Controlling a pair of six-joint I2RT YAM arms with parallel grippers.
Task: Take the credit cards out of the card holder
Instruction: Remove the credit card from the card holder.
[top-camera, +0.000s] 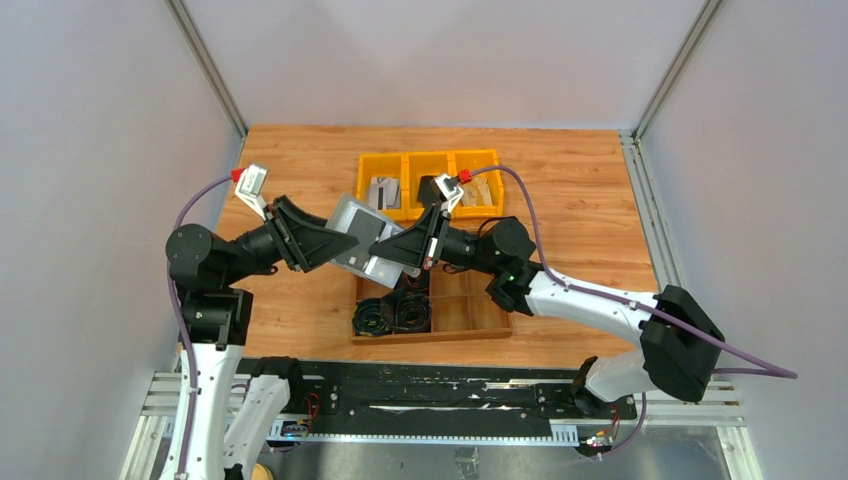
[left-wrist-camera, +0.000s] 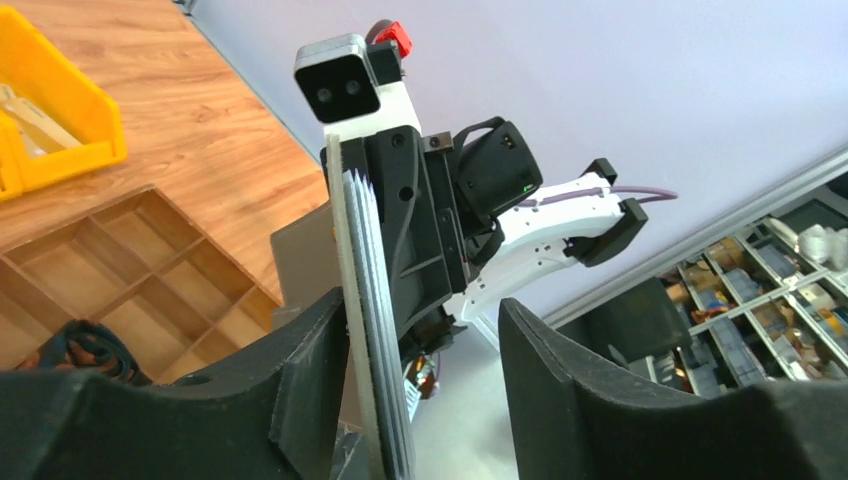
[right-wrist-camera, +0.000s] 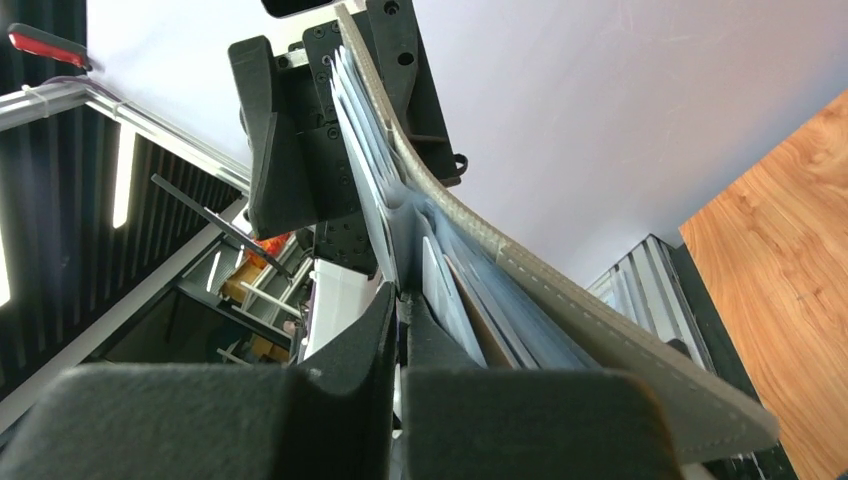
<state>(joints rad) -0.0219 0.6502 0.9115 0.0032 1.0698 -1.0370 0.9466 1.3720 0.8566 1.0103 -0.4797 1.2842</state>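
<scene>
Right tool (right-wrist-camera: 398, 300) pinches credit cards (right-wrist-camera: 365, 170) mid-air, probably to strip card holder (right-wrist-camera: 570, 310); left tool (left-wrist-camera: 420, 320) released, jaws apart.

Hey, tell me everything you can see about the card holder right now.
The card holder is a flat grey soft wallet with rounded corners, held tilted in the air above the wooden table. It gapes open: its outer flap, stitched along the edge, bends away from the fanned credit cards tucked inside. The right hand is shut on a thin inner layer; card or pocket, I cannot tell. The left hand is open, one finger against the stack.
</scene>
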